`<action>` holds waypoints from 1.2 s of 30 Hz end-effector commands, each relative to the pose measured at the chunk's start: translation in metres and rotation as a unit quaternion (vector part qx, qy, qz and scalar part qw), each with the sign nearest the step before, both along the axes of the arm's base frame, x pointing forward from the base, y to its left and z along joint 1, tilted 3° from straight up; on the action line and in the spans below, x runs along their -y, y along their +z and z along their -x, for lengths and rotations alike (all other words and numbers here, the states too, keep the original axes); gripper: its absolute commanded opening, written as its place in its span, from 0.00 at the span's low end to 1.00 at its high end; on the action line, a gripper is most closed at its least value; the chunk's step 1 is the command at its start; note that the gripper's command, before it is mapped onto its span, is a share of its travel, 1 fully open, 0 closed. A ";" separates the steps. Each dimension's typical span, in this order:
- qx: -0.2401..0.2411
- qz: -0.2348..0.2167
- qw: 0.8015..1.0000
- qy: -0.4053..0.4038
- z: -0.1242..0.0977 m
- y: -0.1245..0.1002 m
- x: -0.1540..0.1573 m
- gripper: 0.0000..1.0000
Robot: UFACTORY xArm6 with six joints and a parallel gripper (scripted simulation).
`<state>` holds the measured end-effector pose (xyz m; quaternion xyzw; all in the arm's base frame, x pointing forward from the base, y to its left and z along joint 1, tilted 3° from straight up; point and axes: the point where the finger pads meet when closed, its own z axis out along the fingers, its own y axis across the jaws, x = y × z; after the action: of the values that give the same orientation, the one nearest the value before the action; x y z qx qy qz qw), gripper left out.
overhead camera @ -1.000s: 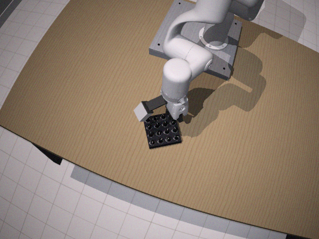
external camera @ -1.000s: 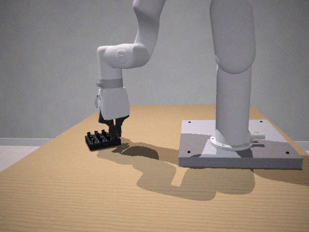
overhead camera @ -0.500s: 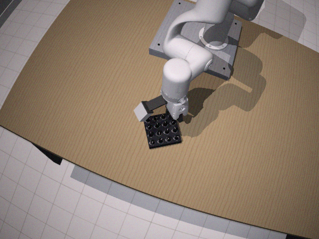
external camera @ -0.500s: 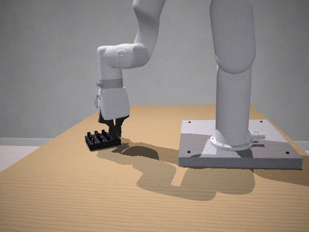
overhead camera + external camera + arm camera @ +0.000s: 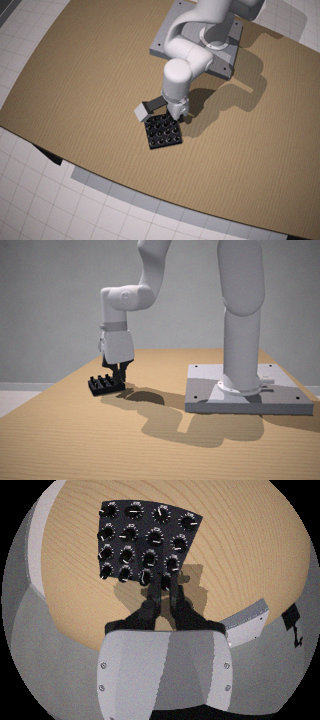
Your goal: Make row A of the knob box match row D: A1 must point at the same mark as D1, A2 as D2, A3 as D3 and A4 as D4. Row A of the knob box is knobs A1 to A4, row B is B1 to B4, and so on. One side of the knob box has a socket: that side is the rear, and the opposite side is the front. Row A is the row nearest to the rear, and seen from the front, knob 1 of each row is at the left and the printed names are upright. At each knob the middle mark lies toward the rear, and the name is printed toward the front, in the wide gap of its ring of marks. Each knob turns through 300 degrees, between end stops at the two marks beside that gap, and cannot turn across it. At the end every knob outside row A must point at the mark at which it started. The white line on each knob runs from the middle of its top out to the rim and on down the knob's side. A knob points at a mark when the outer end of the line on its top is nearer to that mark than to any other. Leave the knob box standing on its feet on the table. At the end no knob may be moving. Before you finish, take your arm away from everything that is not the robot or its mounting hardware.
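As hand (image 5: 119,378) holds still at knob box (image 5: 163,131) corner nearest arm, fingers pinching corner knob (image 5: 166,580), nrly closed.

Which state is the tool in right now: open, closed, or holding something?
Tool: closed on a corner knob of the knob box.
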<state>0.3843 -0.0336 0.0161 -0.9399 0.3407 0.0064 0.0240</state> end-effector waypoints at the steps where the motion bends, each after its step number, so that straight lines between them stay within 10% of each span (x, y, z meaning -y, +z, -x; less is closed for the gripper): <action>1: 0.002 0.000 1.000 0.000 -0.001 0.001 0.000 0.08; 36: 0.013 0.002 0.973 0.232 -0.001 0.001 0.000 0.08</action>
<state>0.3843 -0.0335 0.0161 -0.9870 0.1591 0.0018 0.0208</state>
